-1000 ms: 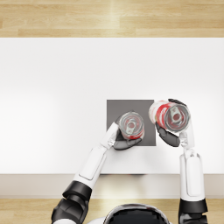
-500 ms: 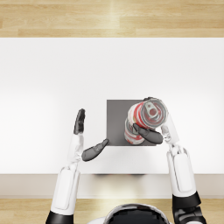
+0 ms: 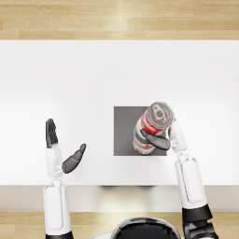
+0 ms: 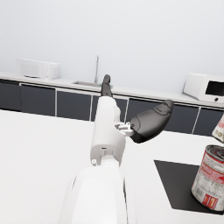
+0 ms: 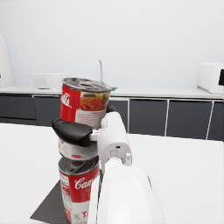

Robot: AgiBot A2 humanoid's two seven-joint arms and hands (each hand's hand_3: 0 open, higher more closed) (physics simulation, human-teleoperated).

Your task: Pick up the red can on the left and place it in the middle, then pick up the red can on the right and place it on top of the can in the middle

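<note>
The right robot hand (image 3: 158, 138) held the top can (image 5: 83, 116), tilted, just above the bottom can (image 5: 78, 191) on the dark mat (image 3: 124, 130). Levelling and centring it before letting go seemed wise. The left robot hand (image 3: 60, 148) hung wide, empty, over the desk (image 3: 70, 79).

Right hand (image 3: 161, 138) carried its red-labelled soup can with silver lid (image 3: 157, 119) from beside the dark grey square mat (image 3: 123, 130) to just above the second red-labelled soup can (image 5: 78, 186) standing on the mat; gap or contact between them unclear. Left hand (image 3: 59, 148) let go of the mat can, pulled off to the robot's left over the white table (image 3: 70, 79), fingers now spread and empty.
</note>
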